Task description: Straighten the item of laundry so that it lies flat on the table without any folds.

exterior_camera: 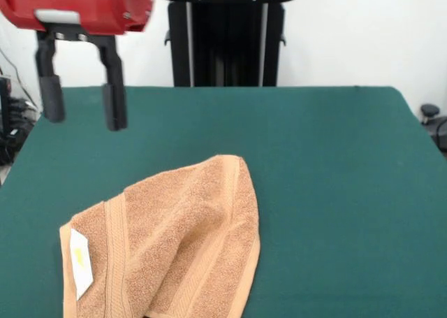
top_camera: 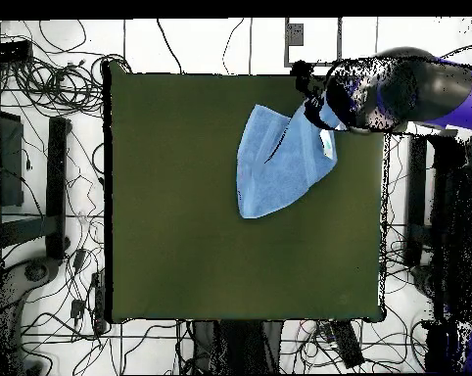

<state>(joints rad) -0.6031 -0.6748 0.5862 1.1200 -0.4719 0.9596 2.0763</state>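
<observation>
The item of laundry [exterior_camera: 174,241] is a light-brown terry towel lying at the near left of the green table [exterior_camera: 335,192]. It is folded over itself into a pointed shape, with creases and a white tag [exterior_camera: 80,262] at its left edge. Its lower part runs off the bottom of the front view. My gripper [exterior_camera: 84,105] hangs open above the table's near left part, apart from the towel, with nothing between its black fingers [exterior_camera: 115,105]. From overhead, the gripper [top_camera: 313,96] sits by the towel [top_camera: 279,162] at its upper right corner.
The table's left edge [exterior_camera: 21,157] lies just below the gripper. Bare green cloth [top_camera: 181,245] spreads wide beside the towel in the overhead view. Many cables [top_camera: 44,78] lie on the floor around the table.
</observation>
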